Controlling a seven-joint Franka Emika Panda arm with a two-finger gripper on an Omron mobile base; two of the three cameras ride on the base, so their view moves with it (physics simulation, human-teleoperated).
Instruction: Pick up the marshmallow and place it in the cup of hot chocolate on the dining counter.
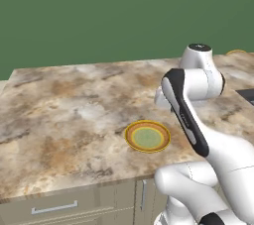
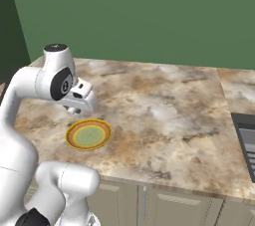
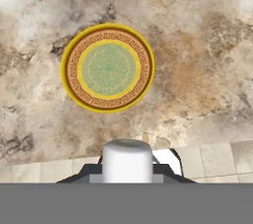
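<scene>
Gripper (image 3: 127, 174) (jaws closed) around marshmallow (image 3: 127, 160)

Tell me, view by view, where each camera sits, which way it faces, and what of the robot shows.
Left base view: behind the arm's left, looking forward and down over the counter at the plate; arm rises lower right.
Right base view: behind its right, facing the same counter; arm rises lower left.
Hand view: on the hand, looking down at the plate; the marshmallow sits between the finger tips.
All three share plate and counter.
</scene>
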